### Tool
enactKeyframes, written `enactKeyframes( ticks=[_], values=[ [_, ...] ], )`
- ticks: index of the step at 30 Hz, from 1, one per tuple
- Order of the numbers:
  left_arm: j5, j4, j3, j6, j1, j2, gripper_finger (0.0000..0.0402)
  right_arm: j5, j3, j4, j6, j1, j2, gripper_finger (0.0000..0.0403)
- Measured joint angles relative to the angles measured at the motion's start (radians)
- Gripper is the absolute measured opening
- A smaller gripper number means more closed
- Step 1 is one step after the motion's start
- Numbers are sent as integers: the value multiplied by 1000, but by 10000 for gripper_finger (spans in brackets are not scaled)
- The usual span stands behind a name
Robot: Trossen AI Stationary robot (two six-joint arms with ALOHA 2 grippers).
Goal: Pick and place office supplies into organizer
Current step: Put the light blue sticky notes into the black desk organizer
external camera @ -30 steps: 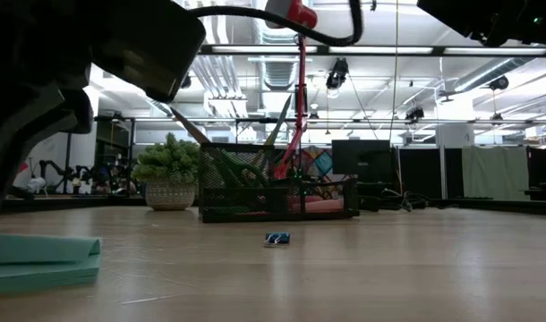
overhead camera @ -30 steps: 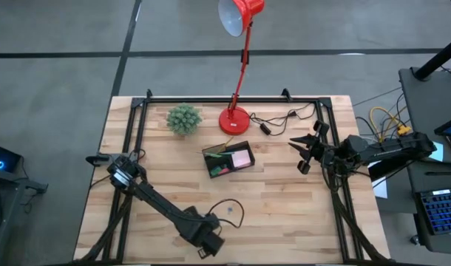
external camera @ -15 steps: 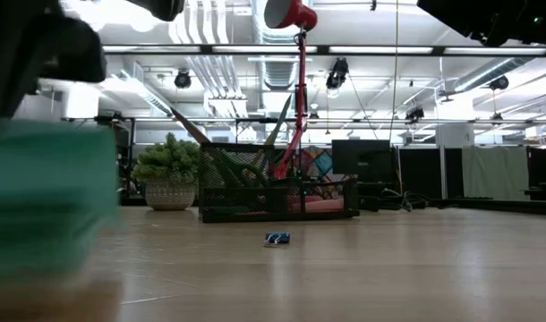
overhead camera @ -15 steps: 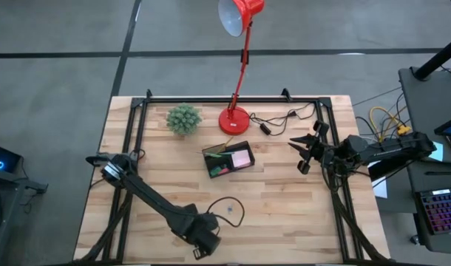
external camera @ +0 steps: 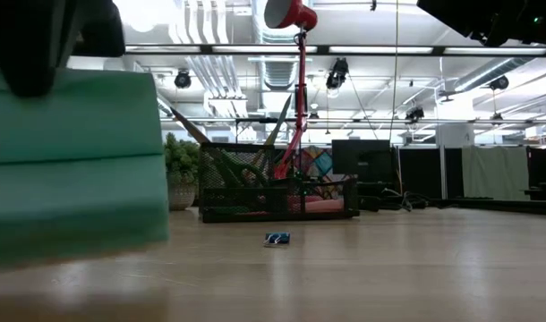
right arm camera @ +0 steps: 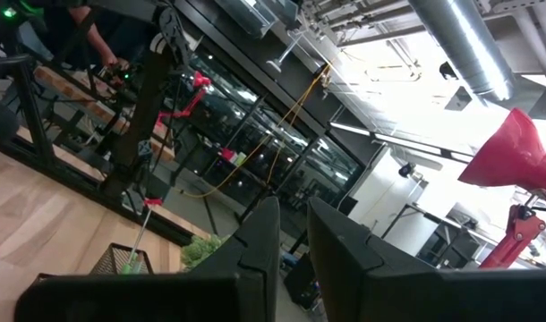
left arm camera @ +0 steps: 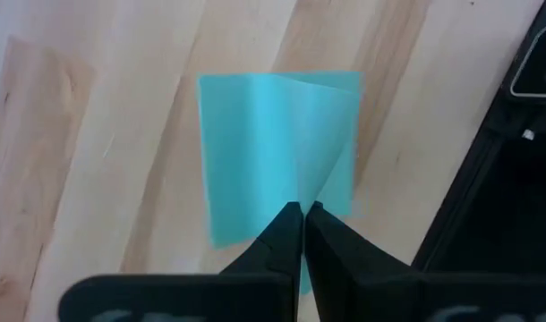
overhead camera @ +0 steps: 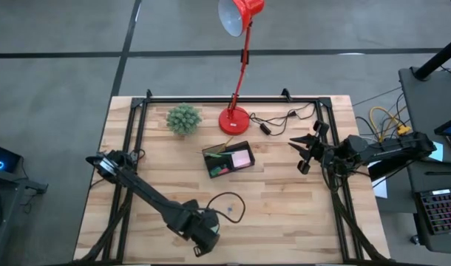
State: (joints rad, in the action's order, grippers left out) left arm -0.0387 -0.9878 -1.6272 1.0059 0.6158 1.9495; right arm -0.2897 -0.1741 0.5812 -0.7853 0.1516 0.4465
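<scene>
The blue sticky-note pad [left arm camera: 277, 156] is pinched at its edge between my left pincer [left arm camera: 302, 215] fingers, which are clenched on it with almost no gap. The pad hangs just above the table [overhead camera: 285, 214], near the near edge and left of centre. From the low camera the pad [external camera: 72, 165] fills the left of the picture as a teal block with a dark part of my arm over its top (it hides part of the plant [external camera: 176, 161] behind it). From above, my left pincer [overhead camera: 202, 235] sits at the near edge and covers most of the pad, so I can see only a small bit of the pad from there.

The organizer [overhead camera: 228, 159] stands well away from my left pincer, toward the far middle of the table, just near of the red lamp base [overhead camera: 234, 120] and to the right of the plant [overhead camera: 184, 118]. In it I can make out a pink sticky-note pad [overhead camera: 241, 158] in the right part and something green [overhead camera: 219, 169] in the left part. From the low camera, long thin things lean up out of its taller back section [external camera: 242, 174]; what each one is I cannot tell. A small blue item [external camera: 277, 239] lies on the table a little nearer than the organizer.

My right pincer [overhead camera: 303, 152] waits over the right side of the table, its fingers slightly parted and holding nothing.
</scene>
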Motion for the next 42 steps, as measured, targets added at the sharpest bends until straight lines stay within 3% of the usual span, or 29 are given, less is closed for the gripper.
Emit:
enactKeyframes(
  ticks=[17, 31, 37, 42],
  values=[
    [-24, 9, -27, -284, -119, 0, 0, 0, 0, 0, 0, 0, 0, 52],
    [-84, 87, -129, -666, -319, -1, 0, 0, 0, 0, 0, 0, 0, 52],
    [-100, 210, -142, -833, -408, -1, 0, 0, 0, 0, 0, 0, 0, 52],
    [-100, 230, -143, -890, -475, -1, 0, 0, 0, 0, 0, 0, 0, 52]
  ],
)
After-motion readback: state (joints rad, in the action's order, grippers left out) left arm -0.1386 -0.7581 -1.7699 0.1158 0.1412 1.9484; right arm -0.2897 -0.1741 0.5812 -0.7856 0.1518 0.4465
